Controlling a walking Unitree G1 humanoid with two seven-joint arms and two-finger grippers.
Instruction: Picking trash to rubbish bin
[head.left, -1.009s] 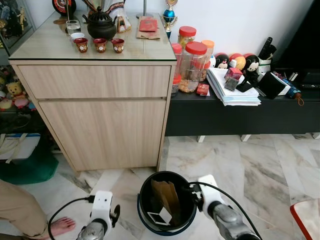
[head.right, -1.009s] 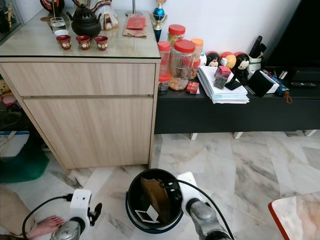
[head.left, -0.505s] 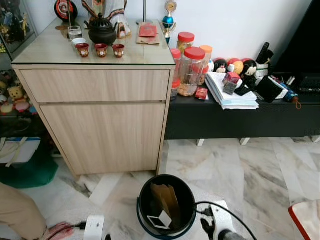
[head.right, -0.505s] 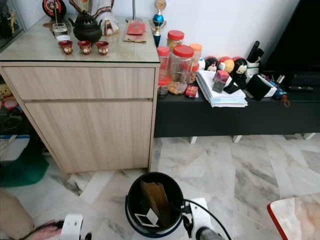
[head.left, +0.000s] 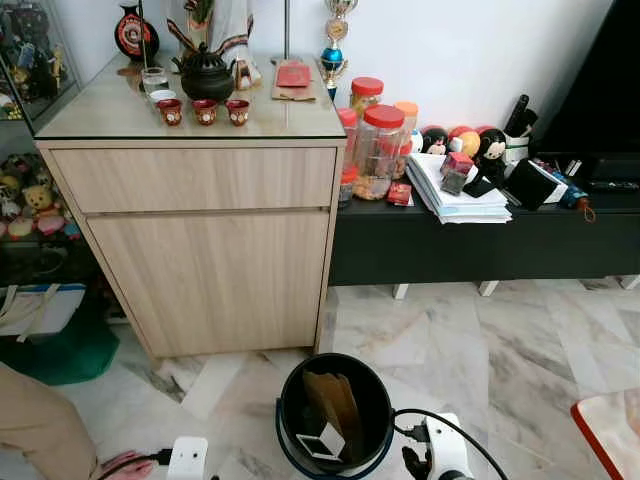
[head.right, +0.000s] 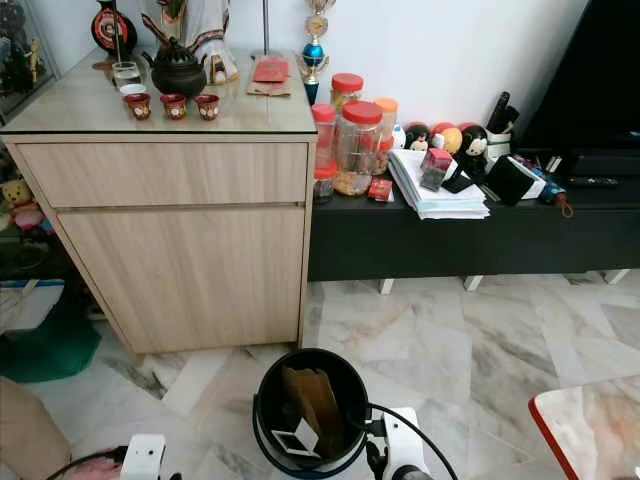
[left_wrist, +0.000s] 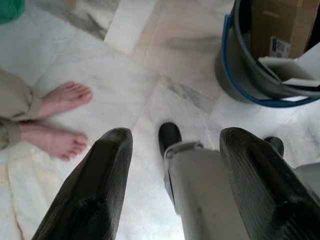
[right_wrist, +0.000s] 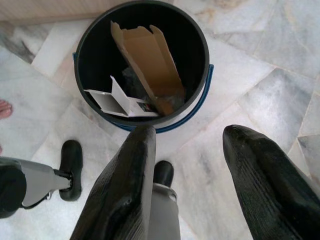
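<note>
Bin (right_wrist: 142, 65) sits on the floor below me, cardboard (right_wrist: 147, 62) inside. Right gripper (right_wrist: 192, 192) and left gripper (left_wrist: 170, 185) both gape empty. Drop looks done, I reckon; next, I find more trash.

Pretty clearly a lived-in home living room: marble floor (head.left: 520, 340), a wooden cabinet (head.left: 200, 230) topped with a teapot (head.left: 205, 72) and cups, snack jars (head.left: 378, 140) kept on a low TV bench (head.left: 480, 240).

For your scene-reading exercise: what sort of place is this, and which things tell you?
Probably a home living room: a wooden cabinet bearing a tea set, a low black console with snack jars, marble floor.
</note>
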